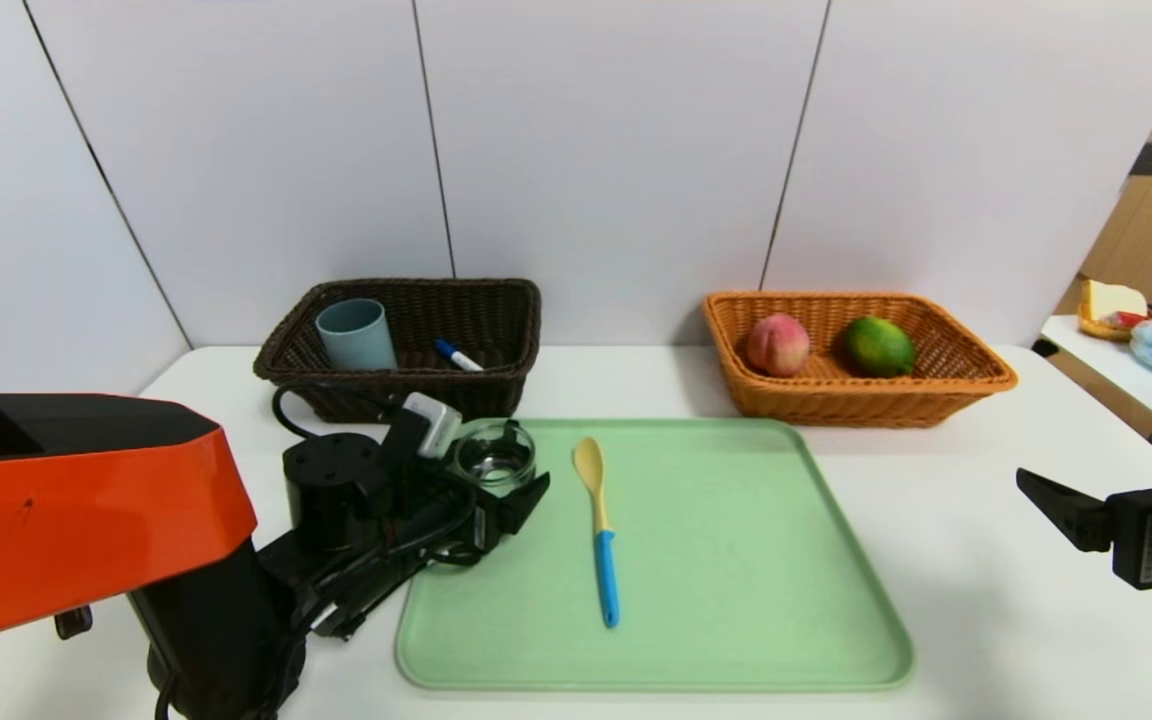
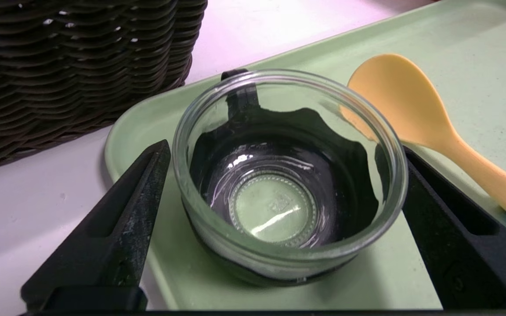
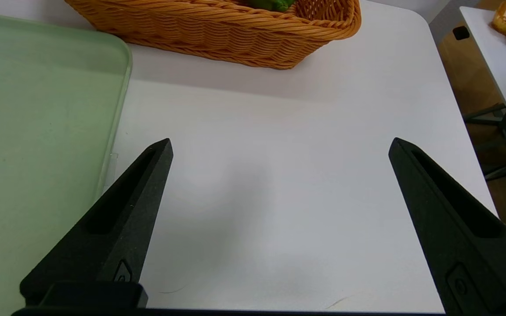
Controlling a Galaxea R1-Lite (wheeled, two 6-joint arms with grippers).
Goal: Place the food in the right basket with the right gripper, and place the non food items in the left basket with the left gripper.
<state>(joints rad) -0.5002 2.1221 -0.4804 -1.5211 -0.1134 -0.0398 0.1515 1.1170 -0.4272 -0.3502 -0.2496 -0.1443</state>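
- The jar (image 2: 288,180) stands between the two fingers of the left pincer (image 2: 279,158), at the tray's (image 1: 736,560) far left corner, just in front of the dark basket (image 1: 496,310).
- In the left wrist view one finger (image 2: 134,206) stands just apart from the jar's wall; the other finger (image 2: 446,219) lies against or very near the opposite side, and I cannot tell whether it touches.
- The left pincer's jaws are spread wide around the jar, not clamped on it; the jar rests on the tray.
- The spoon (image 1: 598,525) lies flat on the tray just beside the jar, yellow bowl toward the baskets, blue handle toward the robot.
- The right pincer (image 3: 279,149) hangs over bare tabletop (image 3: 279,197) to the right of the tray, jaws wide apart, holding and touching nothing. It is well apart from the orange basket (image 1: 946,385).
- Counts: two baskets, one tray, one jar, one spoon, one cup (image 1: 356,333), one marker (image 1: 458,355), one peach (image 1: 777,344), one green citrus (image 1: 878,346).
- The cup stands upright in the dark basket's left end; the marker lies on that basket's floor beside it.
- The peach and the citrus sit side by side in the orange basket, peach on the left.
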